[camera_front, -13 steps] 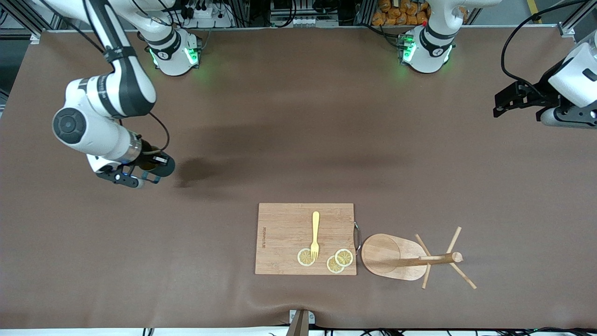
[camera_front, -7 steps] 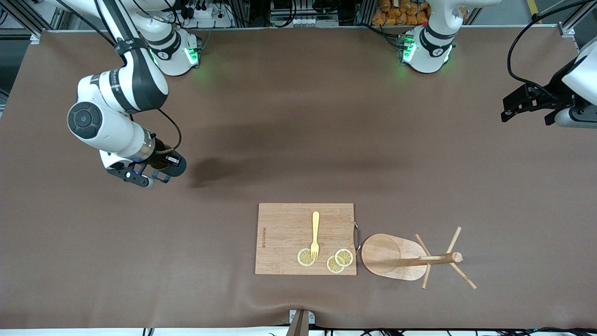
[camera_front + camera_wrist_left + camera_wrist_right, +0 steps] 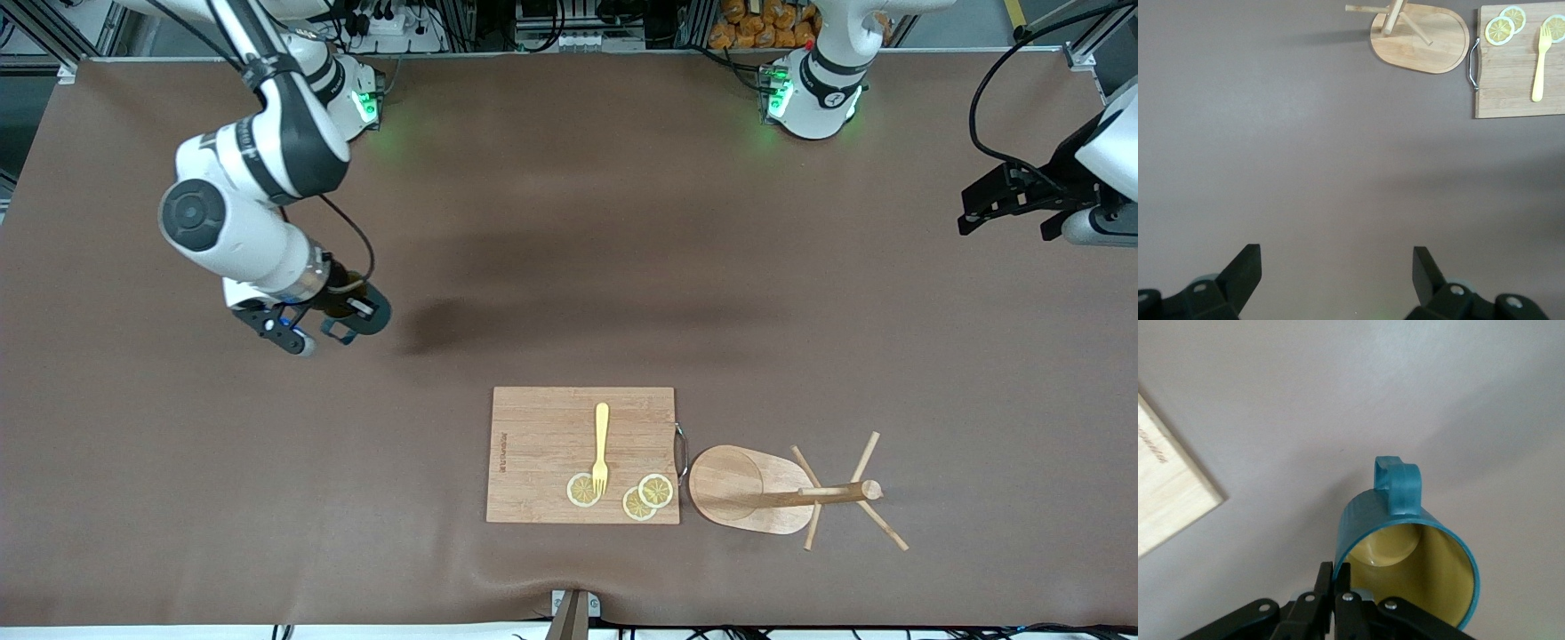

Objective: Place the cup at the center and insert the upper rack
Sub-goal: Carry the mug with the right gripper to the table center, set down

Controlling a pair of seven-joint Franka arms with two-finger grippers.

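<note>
We had the right gripper [image 3: 342, 322] pinched shut on the rim of the cup [image 3: 366, 308], one finger inside and one outside with the handle turned away from the jaws, so it hung up in the air over bare table toward the right arm's end, at about ten o'clock from the board [image 3: 582, 454]. The rack [image 3: 769, 490] stood just beside the board at its three o'clock, pegs free. Our left gripper [image 3: 1335, 277] waited with jaws wide and empty over the table's edge, leaving the centre free, we judged.
</note>
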